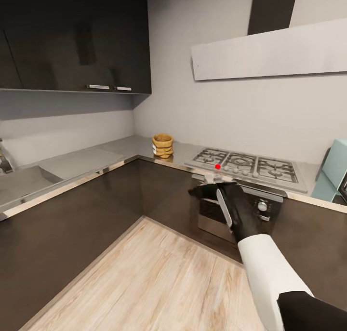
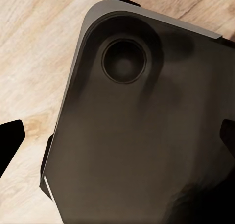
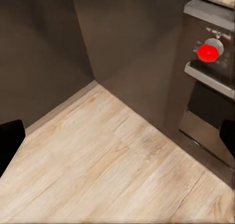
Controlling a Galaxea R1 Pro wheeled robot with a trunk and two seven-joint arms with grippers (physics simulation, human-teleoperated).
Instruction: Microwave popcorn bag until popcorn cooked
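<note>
Tan paper marks the popcorn bag (image 1: 163,145), which stands upright on the grey metal surface (image 1: 86,160) in the inner corner of the kitchen, just beside the gas hob (image 1: 248,166) and well apart from the mint-blue microwave (image 1: 335,174) at the far right. The right pincer (image 1: 212,190) hangs in front of the oven (image 1: 250,210), below the surface edge and short of the bag; its fingertips sit at opposite margins of the right wrist view, so it looks spread with nothing between them. The left pincer's dark tips likewise lie wide apart over the robot's base (image 2: 147,136), holding nothing. The step in hand, I judge, is the reach: lift the right arm above the shiny edge first, then come at the sack level, closing around its body below the rolled rim so the paper does not crumple or tip
</note>
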